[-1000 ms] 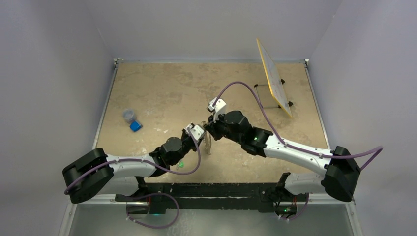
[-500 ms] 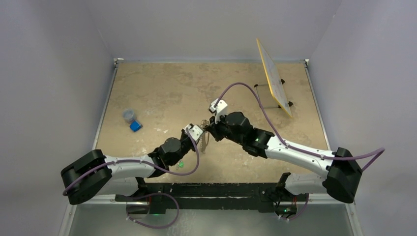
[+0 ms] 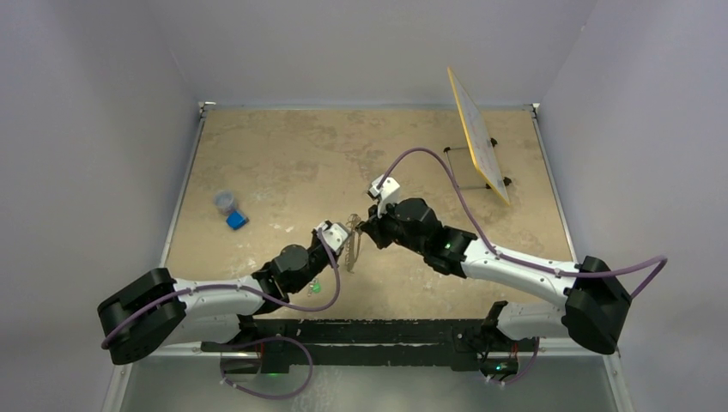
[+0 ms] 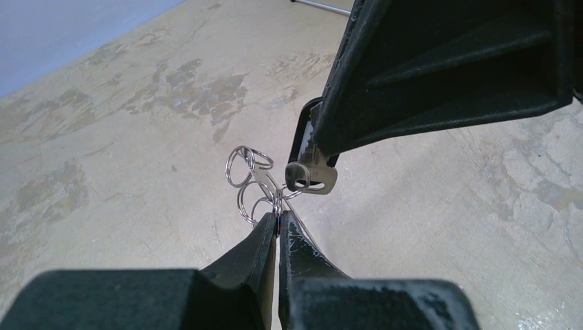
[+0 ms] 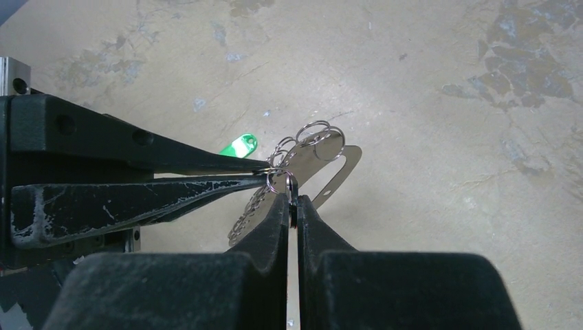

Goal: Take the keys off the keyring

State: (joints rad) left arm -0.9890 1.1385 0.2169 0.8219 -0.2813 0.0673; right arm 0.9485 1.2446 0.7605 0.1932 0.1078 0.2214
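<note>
I have one tan table (image 3: pixel 257 154) with two arms on it, the left arm (image 3: pixel 215 296) and the right arm (image 3: pixel 515 262), meeting nose to nose near the middle. One yellow board (image 3: pixel 477 137) stands tilted on its stand at the far right.

The keyring (image 3: pixel 352 249) hangs off the table between the two wrists and shows from above as one thin pale loop. The left gripper (image 4: pixel 278 223) is pinched tight on the cluster of small wire rings (image 4: pixel 238 167) strung on it; I count at least four of them. The right gripper (image 5: pixel 293 199) is clamped just as tight on one key (image 4: pixel 313 177), right beside the left fingertips. The left wrist view shows one silver key at its tip. The right wrist view shows two flat silver blades overlapping.

Well off to the left sit one clear cup (image 3: pixel 225 202) and one blue block (image 3: pixel 237 220), touching. One green tag (image 5: pixel 238 145) lies on the table under the left fingers.
</note>
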